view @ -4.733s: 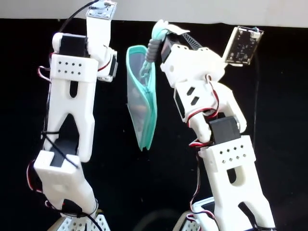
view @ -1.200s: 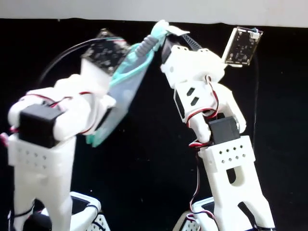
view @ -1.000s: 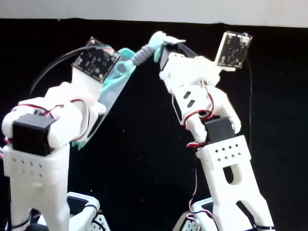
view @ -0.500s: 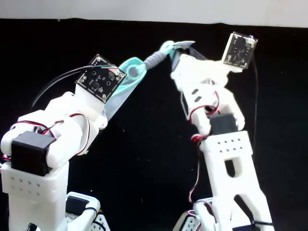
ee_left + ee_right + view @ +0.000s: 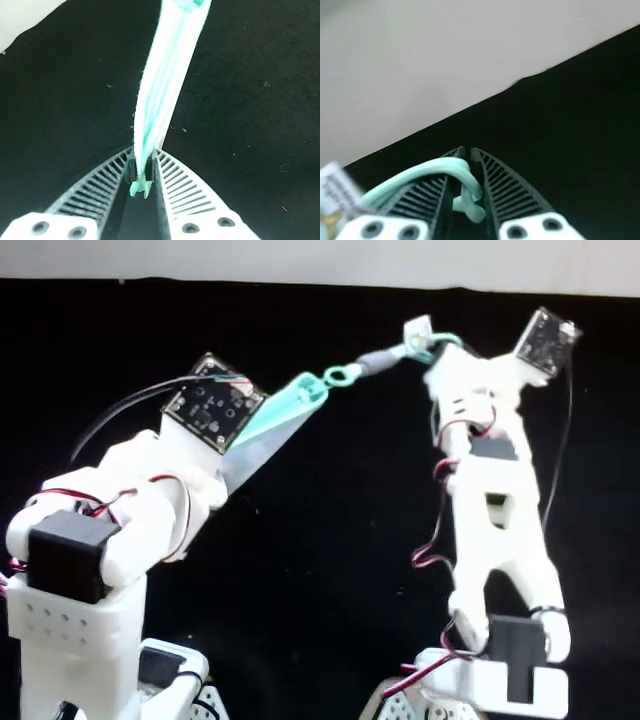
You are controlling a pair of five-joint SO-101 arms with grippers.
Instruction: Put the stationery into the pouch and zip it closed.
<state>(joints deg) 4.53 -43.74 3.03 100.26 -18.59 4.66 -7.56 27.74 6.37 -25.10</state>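
Backdrop: black table (image 5: 330, 570) beneath both arms;
Left hand (image 5: 143, 156): pinched tight on one end of the pouch (image 5: 270, 425), held aloft;
Right hand (image 5: 467, 151): closed on mint zip cord (image 5: 420, 172), stretched taut;
Progress: zip seemingly nearly shut; finishing and release remained.

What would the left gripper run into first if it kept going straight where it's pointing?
The left gripper is clamped on the pouch, which stretches straight ahead. Beyond it, the line probably meets the pull cord and the right gripper holding it; depth is unclear.
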